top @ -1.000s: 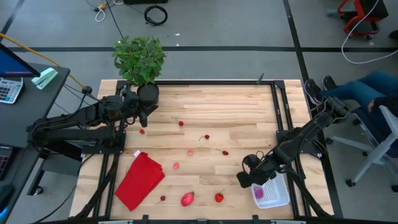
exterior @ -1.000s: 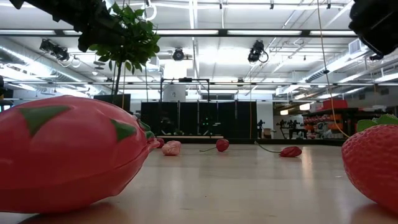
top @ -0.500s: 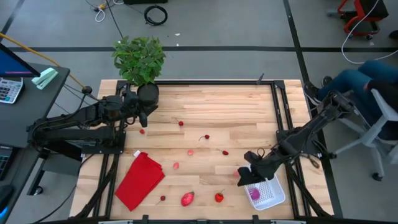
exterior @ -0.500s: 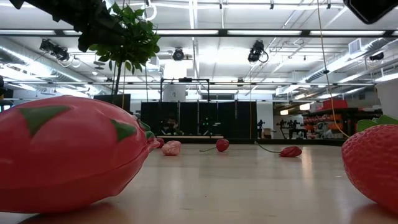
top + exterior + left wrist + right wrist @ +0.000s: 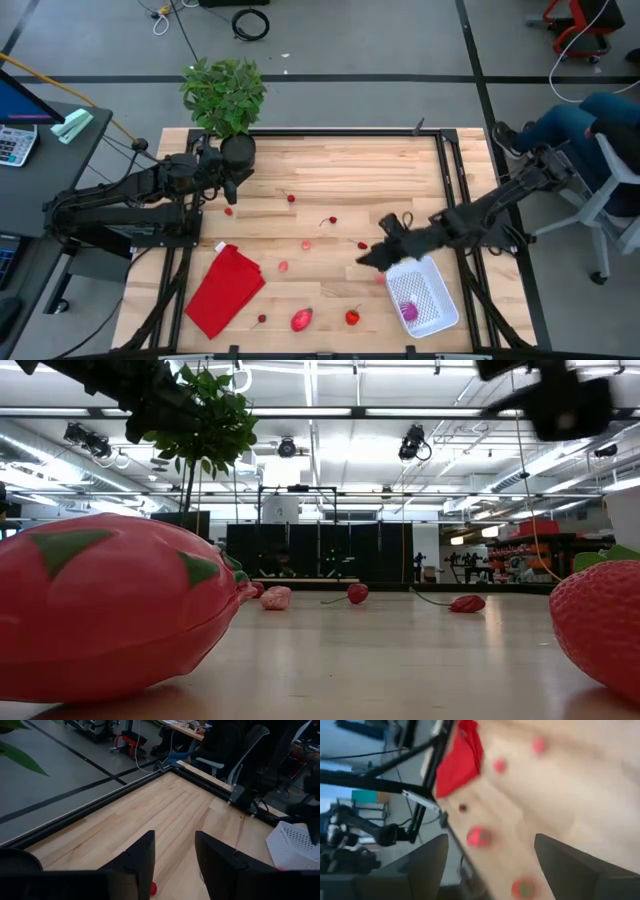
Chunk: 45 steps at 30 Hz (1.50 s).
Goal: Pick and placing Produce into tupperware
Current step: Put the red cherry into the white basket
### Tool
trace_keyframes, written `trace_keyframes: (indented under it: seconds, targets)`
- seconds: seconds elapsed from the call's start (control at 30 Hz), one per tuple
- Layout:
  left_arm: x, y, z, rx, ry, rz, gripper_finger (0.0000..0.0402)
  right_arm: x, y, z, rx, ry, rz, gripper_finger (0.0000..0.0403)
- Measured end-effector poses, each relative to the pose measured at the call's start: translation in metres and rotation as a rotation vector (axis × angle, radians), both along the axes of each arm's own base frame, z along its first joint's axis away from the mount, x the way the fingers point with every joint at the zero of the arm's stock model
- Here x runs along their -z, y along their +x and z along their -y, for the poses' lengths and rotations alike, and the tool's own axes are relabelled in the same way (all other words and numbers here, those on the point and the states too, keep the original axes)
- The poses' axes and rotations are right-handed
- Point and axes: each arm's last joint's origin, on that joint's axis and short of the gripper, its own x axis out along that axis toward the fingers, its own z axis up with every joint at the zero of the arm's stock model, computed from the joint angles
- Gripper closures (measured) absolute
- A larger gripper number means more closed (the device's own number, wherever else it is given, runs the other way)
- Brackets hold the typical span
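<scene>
The white mesh tupperware (image 5: 430, 290) sits near the table's near right corner with a purple ball (image 5: 408, 312) inside it; its corner shows in the left wrist view (image 5: 295, 847). Red and pink produce lies scattered over the wood: a dragon fruit (image 5: 301, 320), a strawberry (image 5: 352, 317), a cherry (image 5: 331, 221), a pink bit (image 5: 283, 267). My right gripper (image 5: 368, 258) hovers open just left of the tupperware, above the table (image 5: 492, 845). My left gripper (image 5: 228, 195) waits open (image 5: 174, 845) by the plant pot, over a small red bit (image 5: 229, 211).
A folded red cloth (image 5: 225, 288) lies at the near left. A potted plant (image 5: 225, 95) stands at the far left corner. Black frame rails (image 5: 455, 180) run along the table's sides. A seated person (image 5: 590, 120) is beyond the right edge. Bare wood spans the far middle.
My right gripper has swung from over the tupperware toward the table's left and a little toward the far edge, so the whole container and the purple ball now show.
</scene>
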Motion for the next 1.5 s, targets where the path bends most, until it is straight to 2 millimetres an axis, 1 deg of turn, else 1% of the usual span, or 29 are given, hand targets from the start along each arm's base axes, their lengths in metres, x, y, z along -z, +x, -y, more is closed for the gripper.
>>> trace_keyframes:
  seconds: [0.07,0.13,0.27,0.37,0.47,0.6,0.7,0.8,1.0,1.13,1.23,1.37,1.5]
  targets:
    - [0.000,0.000,0.000,0.000,0.000,0.000,0.0250,0.002,0.009,0.012,-0.050,-0.071,0.017,0.0101]
    - [0.000,0.000,0.000,0.000,0.000,0.000,0.0249,0.003,0.019,0.021,-0.112,-0.092,0.000,0.0105]
    - [0.000,0.000,0.000,0.000,0.000,0.000,0.0251,0.003,0.041,0.031,-0.290,-0.123,-0.054,0.0116]
    - [0.000,0.000,0.000,0.000,0.000,0.000,0.0255,0.005,0.058,0.036,-0.417,-0.201,-0.138,0.0124]
    - [0.000,0.000,0.000,0.000,0.000,0.000,0.0257,0.008,0.075,0.039,-0.502,-0.278,-0.252,0.0128]
    - [0.000,0.000,0.000,0.000,0.000,0.000,0.0252,0.027,0.089,0.039,-0.592,-0.347,-0.477,0.0127]
    - [0.000,0.000,0.000,0.000,0.000,0.000,0.0249,0.046,0.093,0.040,-0.599,-0.380,-0.623,0.0126]
    - [0.000,0.000,0.000,0.000,0.000,0.000,0.0251,0.061,0.096,0.041,-0.566,-0.416,-0.699,0.0126]
    - [0.000,0.000,0.000,0.000,0.000,0.000,0.0259,0.076,0.104,0.048,-0.502,-0.500,-0.736,0.0126]
    - [0.000,0.000,0.000,0.000,0.000,0.000,0.0258,0.086,0.108,0.057,-0.445,-0.550,-0.781,0.0126]
    - [0.000,0.000,0.000,0.000,0.000,-0.001,0.0254,0.096,0.112,0.063,-0.430,-0.546,-0.803,0.0126]
    - [0.000,0.000,0.000,0.000,0.000,0.000,0.0249,0.107,0.120,0.066,-0.422,-0.536,-0.777,0.0130]
    - [0.000,0.000,0.000,0.000,0.000,0.000,0.0250,0.113,0.121,0.067,-0.413,-0.521,-0.803,0.0142]
